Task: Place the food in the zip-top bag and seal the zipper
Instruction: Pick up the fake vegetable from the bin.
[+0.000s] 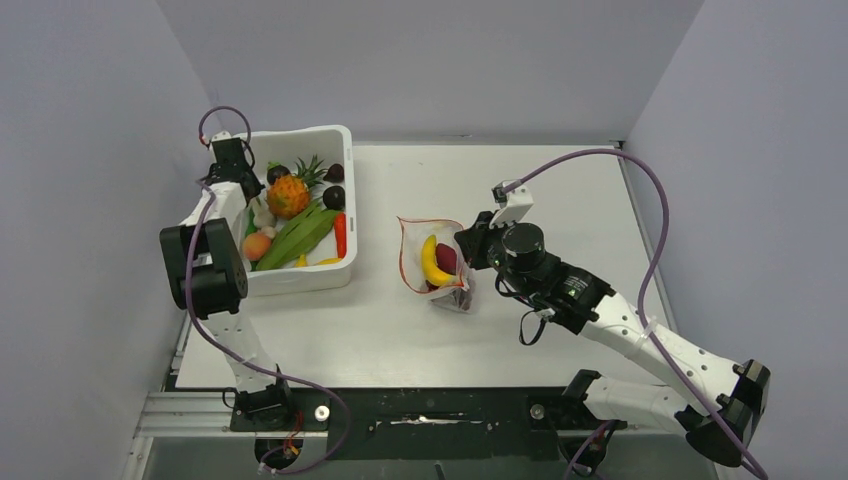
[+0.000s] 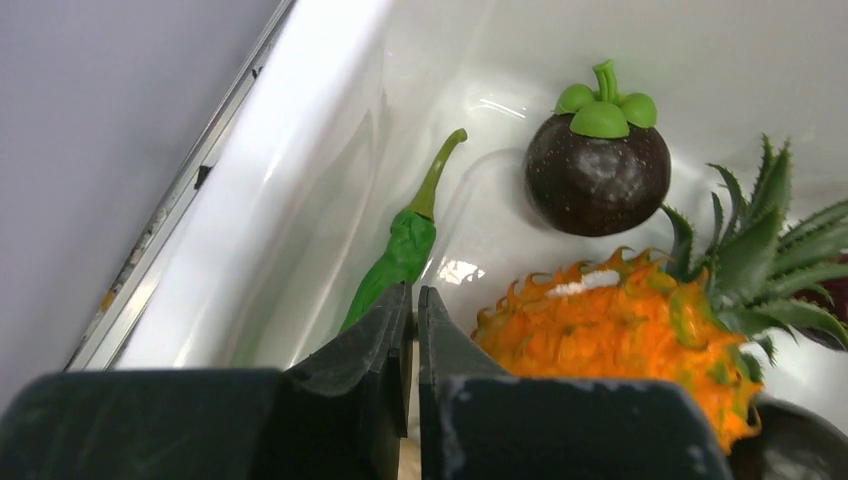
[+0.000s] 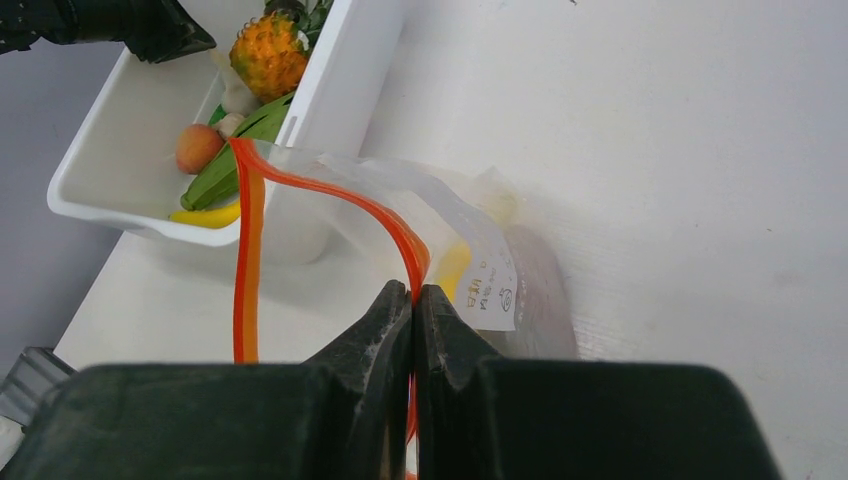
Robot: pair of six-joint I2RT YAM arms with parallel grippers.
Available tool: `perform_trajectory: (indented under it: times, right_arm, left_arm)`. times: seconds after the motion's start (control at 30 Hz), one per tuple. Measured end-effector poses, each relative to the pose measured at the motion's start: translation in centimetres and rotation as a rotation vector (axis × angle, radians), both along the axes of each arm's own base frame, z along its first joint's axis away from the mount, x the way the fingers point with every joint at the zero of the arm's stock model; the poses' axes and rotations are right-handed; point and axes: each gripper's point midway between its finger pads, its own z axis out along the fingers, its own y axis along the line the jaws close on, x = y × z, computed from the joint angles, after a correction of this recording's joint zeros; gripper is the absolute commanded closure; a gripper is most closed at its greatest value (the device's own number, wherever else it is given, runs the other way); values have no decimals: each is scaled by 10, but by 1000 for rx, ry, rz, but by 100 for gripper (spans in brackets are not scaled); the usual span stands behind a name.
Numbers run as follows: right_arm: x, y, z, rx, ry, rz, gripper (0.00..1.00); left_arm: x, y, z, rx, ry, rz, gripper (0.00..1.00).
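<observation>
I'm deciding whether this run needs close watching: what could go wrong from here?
1. The left gripper is shut in the white tub right at the green chili, which seems to lie beside the jaws, not between them. It may lift off empty.
2. Only the right gripper pinches the zipper, holding the zip-top bag open at one spot. A slip could collapse the mouth, so the next drop might miss.

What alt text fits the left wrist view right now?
The left gripper, jaws closed, is inside a white tub, its tips at the lower end of a green chili; whether it pinches the chili is unclear. An orange toy pineapple lies just right of the gripper, a dark mangosteen with a green cap beyond.
</observation>
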Motion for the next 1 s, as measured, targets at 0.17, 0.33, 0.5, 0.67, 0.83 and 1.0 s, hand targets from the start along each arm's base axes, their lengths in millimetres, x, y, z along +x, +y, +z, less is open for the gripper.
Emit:
perform_trajectory:
  times: [0.17,0.33,0.5,0.67,0.83,1.0]
  right_arm:
    - [-3,0,0,8,2,7,100]
    - [-5,-4,-8,-7,10,4,100]
    - [-3,-14,-8,-50,-9,-24,100]
    - [-1,-20,-10,-90,-16,-33,100]
    - [3,-20,-7,-113,-27,-32,100]
    - [11,-18,-10,-132,-19,-34,100]
  left_arm:
    - [-18,-6,30,12,-34,0,100]
    - [-33,-21,65,41,-84,-7,100]
    - [-52,-35,88,61,-111,-23,100]
    - [-72,-40,107,78,-122,-15,100]
    - [-88,-51,138,83,-178,-32,100]
    - [-106,-60,171,81,-245,-53,100]
